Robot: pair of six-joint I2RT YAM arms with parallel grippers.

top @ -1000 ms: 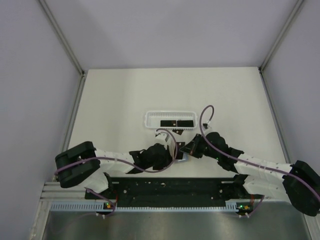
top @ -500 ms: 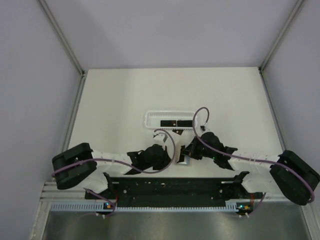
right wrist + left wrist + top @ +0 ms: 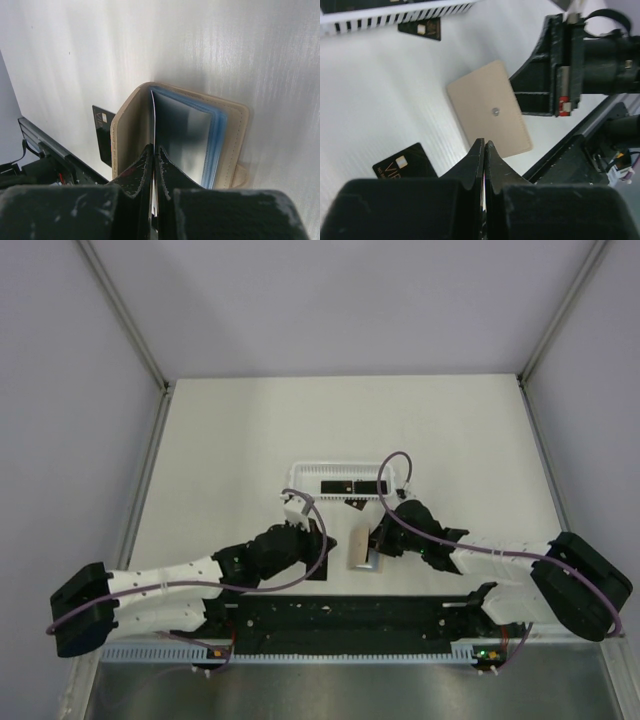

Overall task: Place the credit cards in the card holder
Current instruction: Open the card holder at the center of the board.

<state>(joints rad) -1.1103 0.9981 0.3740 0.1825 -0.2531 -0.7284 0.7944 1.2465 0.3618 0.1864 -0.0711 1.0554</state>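
Note:
The tan card holder (image 3: 358,550) lies near the table's front edge between my two grippers. It is open, with blue-edged clear sleeves (image 3: 200,140) showing inside. My right gripper (image 3: 154,149) is shut on a thin inner leaf of it, next to the raised tan cover (image 3: 490,115). My left gripper (image 3: 484,144) is shut just short of the cover, with nothing seen between its tips. A black credit card marked VIP (image 3: 402,164) lies on the table beside the left fingers. Another card (image 3: 421,29) lies just outside the basket. More black cards (image 3: 345,486) lie inside it.
The long white perforated basket (image 3: 300,475) stands just behind both grippers. A black rail (image 3: 340,615) runs along the near edge under the arms. The right gripper's body (image 3: 560,75) sits close to the right of the holder. Grey walls enclose the table.
The left arm stretched out and its rear link swung far left. Its gripper drew slightly left, uncovering the tan holder. The right arm moved down, still gripping the holder.

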